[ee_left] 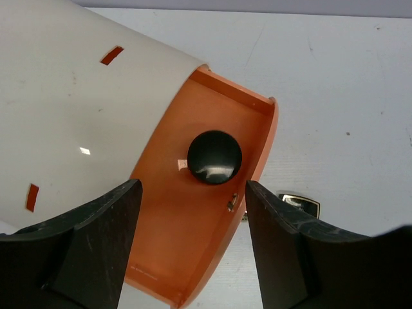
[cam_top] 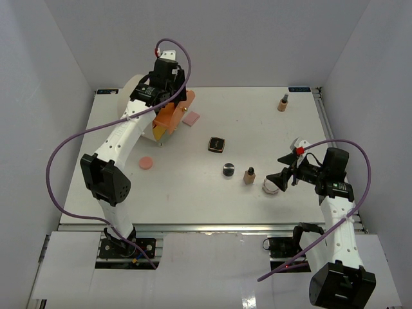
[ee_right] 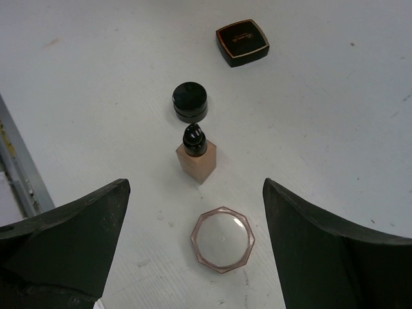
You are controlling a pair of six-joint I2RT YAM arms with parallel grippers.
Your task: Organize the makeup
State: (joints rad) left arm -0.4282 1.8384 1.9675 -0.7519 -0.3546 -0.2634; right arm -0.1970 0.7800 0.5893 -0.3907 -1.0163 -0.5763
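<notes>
White table [cam_top: 257,116] bears cylinder [ee_left: 64,96], tan bottles [cam_top: 249,175], jars [cam_top: 228,169], compact [cam_top: 217,144], pink pads [cam_top: 147,163].

The black round jar [ee_left: 214,157] is glossy; the orange plastic drawer [ee_left: 187,219] is smooth and matt, the cream plastic cylinder [ee_left: 77,109] shiny. The clear round jar [ee_right: 222,239] looks glassy, the white table [ee_right: 335,116] matt.
</notes>
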